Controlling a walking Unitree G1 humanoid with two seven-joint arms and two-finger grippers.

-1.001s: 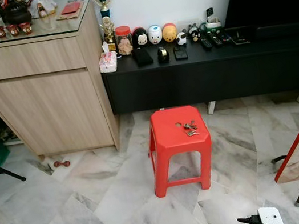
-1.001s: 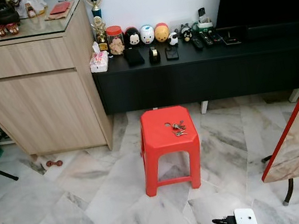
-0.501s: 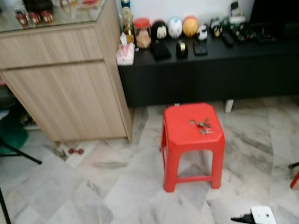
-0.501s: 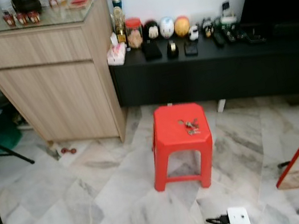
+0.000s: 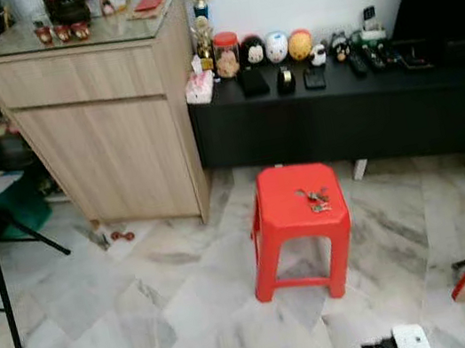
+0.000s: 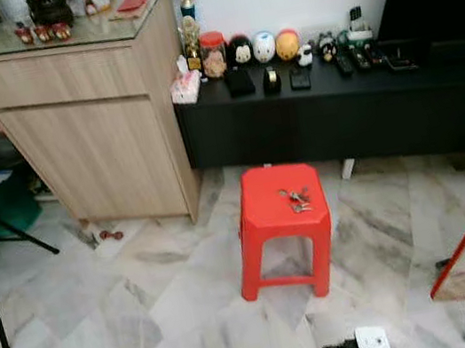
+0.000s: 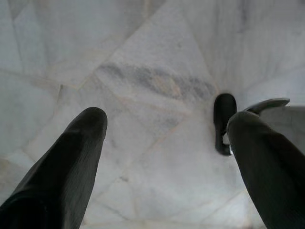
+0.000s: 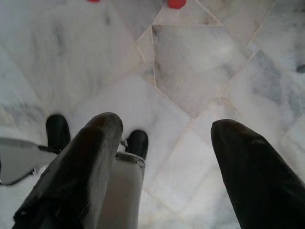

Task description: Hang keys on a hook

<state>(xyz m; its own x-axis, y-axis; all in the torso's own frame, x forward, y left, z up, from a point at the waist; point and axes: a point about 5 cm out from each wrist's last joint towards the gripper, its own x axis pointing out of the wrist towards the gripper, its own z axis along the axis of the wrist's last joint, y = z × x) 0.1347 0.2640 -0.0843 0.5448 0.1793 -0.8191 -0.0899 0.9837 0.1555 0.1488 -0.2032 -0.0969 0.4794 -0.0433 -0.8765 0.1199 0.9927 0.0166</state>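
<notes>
Head view: keys (image 5: 314,199) on stool (image 5: 287,218)

A red stool (image 5: 297,217) stands before a black console (image 5: 357,116), beside a wooden cabinet (image 5: 107,128)

In front of me a red stool (image 5: 298,216) stands on the grey-veined marble floor (image 5: 149,315), and a bunch of keys (image 5: 314,199) lies on its seat, a little right of the middle. Beyond the stool a long black low cabinet (image 5: 339,114) runs along the wall; its top carries a tissue pack (image 5: 199,88), a red-lidded jar (image 5: 227,54), three round figurines (image 5: 277,46) and some remote controls (image 5: 370,57). Left of the stool, by the foot of a wooden cabinet (image 5: 107,124), a small red object (image 5: 121,237) lies on the floor. Nearer to me than the stool, my white right gripper hangs above the tiles
</notes>
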